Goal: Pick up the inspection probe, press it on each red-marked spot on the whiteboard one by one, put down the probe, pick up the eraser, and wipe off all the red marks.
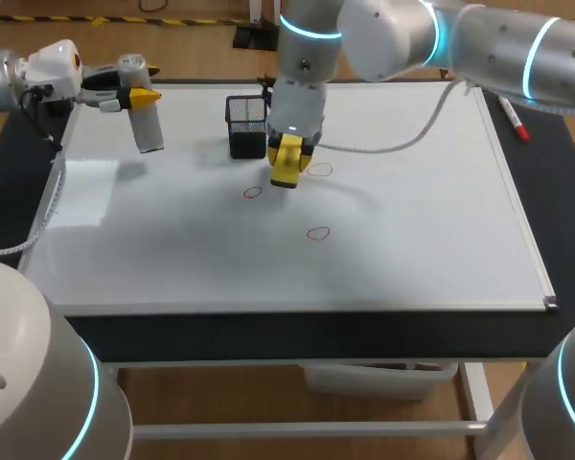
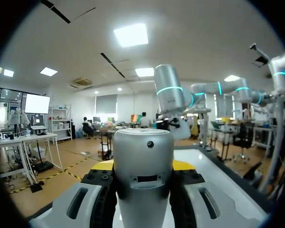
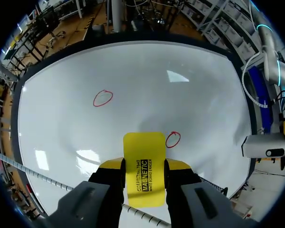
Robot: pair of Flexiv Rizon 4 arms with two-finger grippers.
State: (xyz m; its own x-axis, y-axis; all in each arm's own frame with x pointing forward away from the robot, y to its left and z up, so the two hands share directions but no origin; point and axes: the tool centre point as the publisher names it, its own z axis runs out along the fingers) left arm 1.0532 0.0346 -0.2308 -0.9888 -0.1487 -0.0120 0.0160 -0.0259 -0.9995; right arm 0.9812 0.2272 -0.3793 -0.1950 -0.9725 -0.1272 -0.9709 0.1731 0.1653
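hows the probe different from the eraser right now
The inspection probe is a pale grey rounded cylinder; the eraser is a flat yellow block. The inspection probe sits in the left gripper near the far left corner of the whiteboard, away from the red circles; the eraser sits in the right gripper among them. Both are clamped between yellow-tipped fingers.

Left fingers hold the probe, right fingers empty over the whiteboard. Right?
Not empty: the right wrist view shows the right gripper shut on the yellow eraser, over the whiteboard. The left gripper does hold the probe.
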